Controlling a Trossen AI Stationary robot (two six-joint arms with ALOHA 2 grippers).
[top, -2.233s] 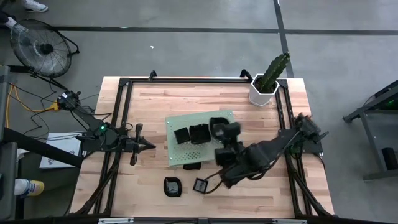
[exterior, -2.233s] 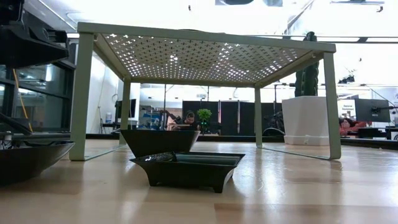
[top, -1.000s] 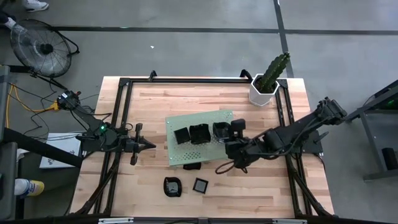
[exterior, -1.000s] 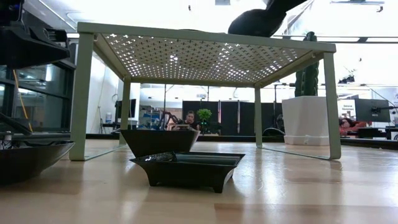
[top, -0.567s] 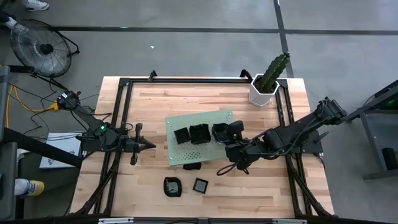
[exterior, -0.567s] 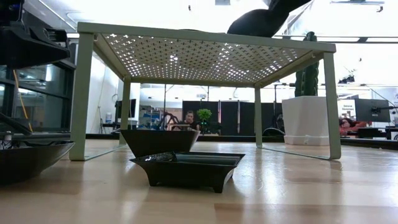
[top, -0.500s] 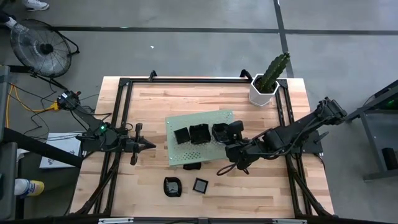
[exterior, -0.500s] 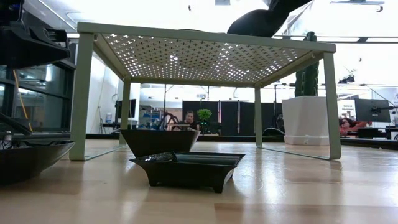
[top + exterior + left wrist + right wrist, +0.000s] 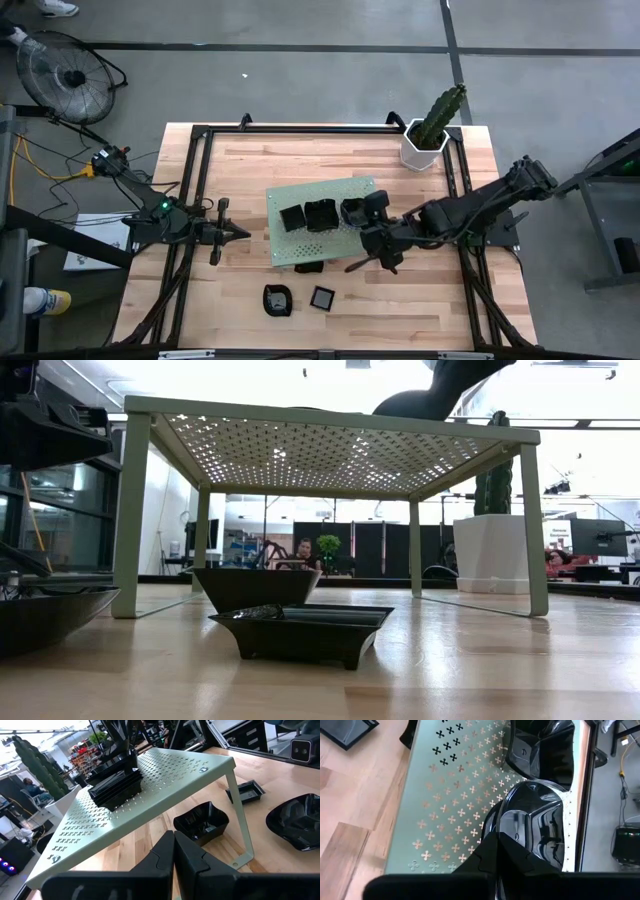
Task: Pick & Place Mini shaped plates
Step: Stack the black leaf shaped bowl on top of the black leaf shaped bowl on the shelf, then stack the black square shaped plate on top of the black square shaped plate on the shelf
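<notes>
Beside the cactus pot (image 9: 424, 150), three black dishes (image 9: 322, 215) crowd the green board (image 9: 300, 246) under the right gripper (image 9: 372, 213), fingers together, now shifted slightly rightward; left gripper (image 9: 240, 234) rests closed.

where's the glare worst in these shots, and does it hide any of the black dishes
Low view: bright ceiling light blows out the top, shining through the green perforated metal shelf; the glossy black square dish under it stays readable. Right wrist view: reflections streak the glossy black petal-edged dish, shape still clear. High view: even light, no glare.
</notes>
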